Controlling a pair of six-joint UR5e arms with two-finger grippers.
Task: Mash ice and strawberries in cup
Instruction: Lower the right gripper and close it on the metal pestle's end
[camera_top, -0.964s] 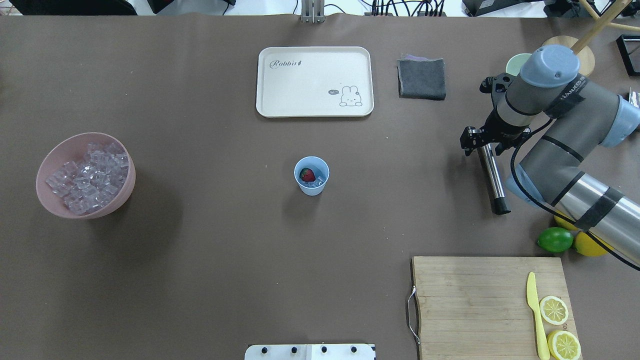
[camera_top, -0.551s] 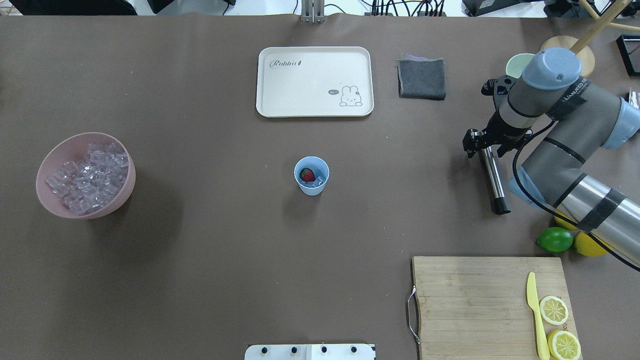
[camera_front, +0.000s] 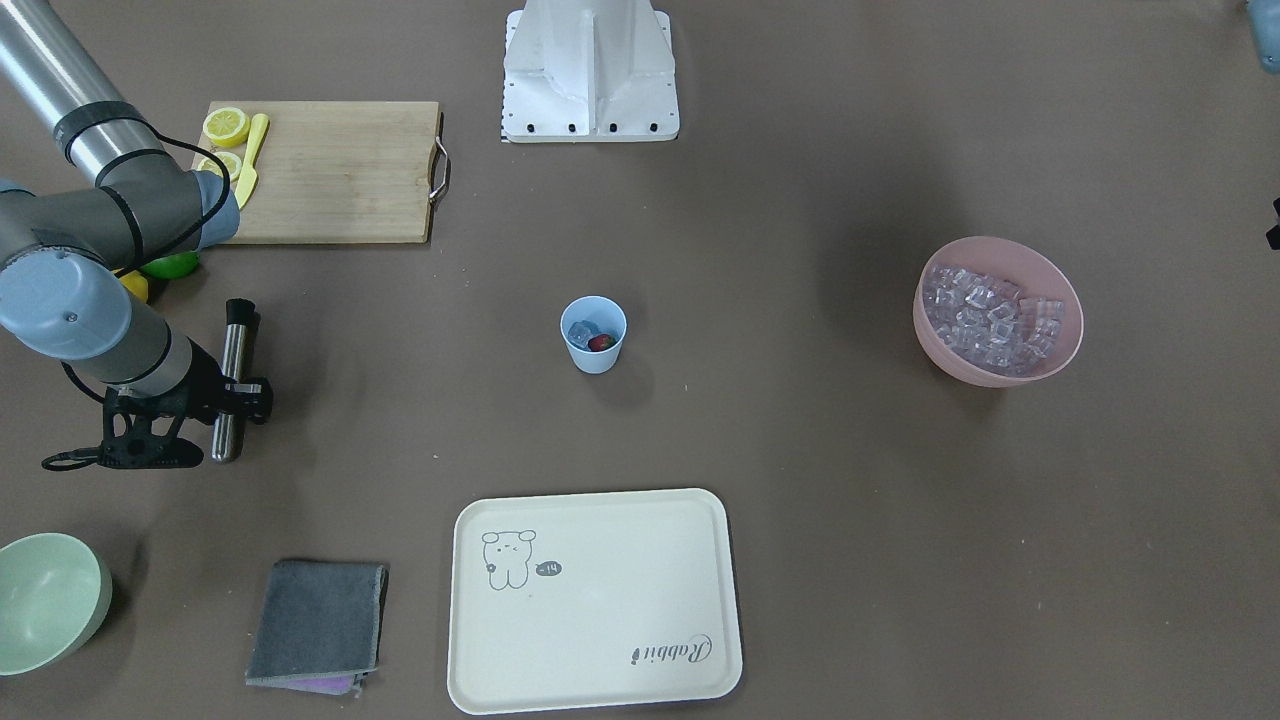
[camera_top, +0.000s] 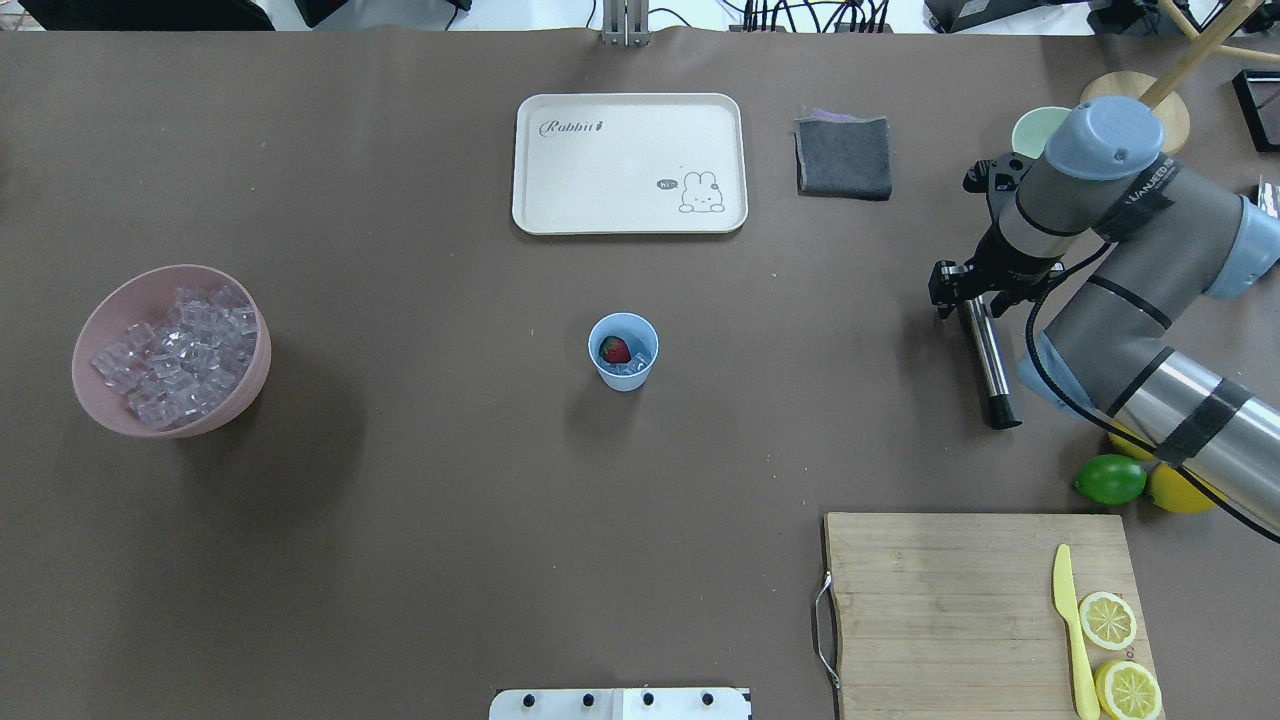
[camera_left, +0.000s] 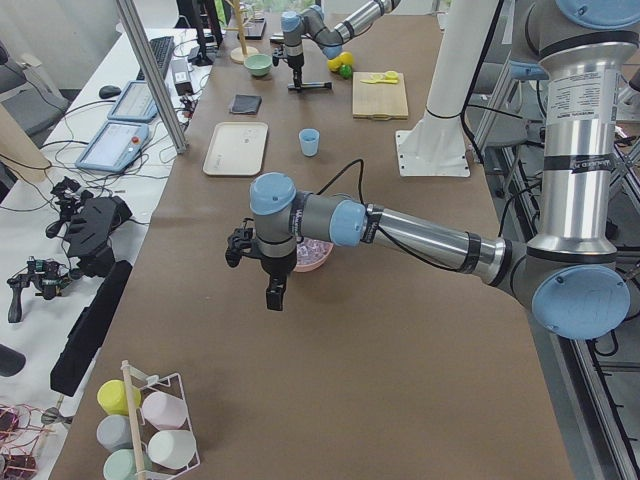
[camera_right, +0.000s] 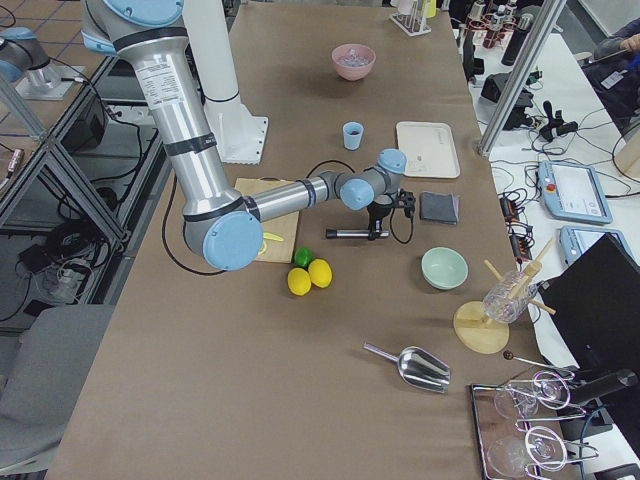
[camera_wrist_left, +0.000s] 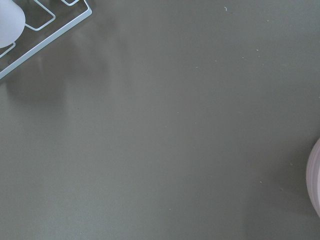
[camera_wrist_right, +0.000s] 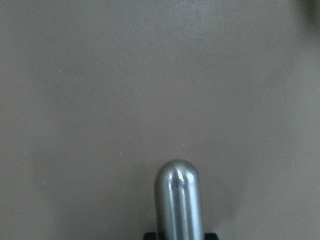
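Note:
The light blue cup (camera_top: 623, 352) stands mid-table, also visible across the table (camera_front: 593, 335). Inside it lie a red strawberry (camera_top: 614, 350) and a few clear ice cubes (camera_top: 636, 363). Far to its right a steel muddler (camera_top: 988, 360) lies flat on the table. My right gripper (camera_top: 972, 296) is down over the muddler's far end, and in the right wrist view its black pads are closing in on both sides of the muddler (camera_wrist_right: 177, 200). My left gripper (camera_left: 274, 297) hangs above the table beside the pink bowl (camera_left: 318, 262); it is open.
The pink bowl (camera_top: 96, 322) at the left holds several more ice cubes. A cream tray (camera_top: 628, 165) and a grey cloth (camera_top: 845, 158) lie at the back. At the near right are a cutting board (camera_top: 950, 600) with lemon slices and a lime (camera_top: 1110, 480); a pale green bowl (camera_front: 45, 600) is at the back right.
The right arm and its gripper shifted slightly to the right over the muddler's end. The muddler, cup and bowl have stayed where they were.

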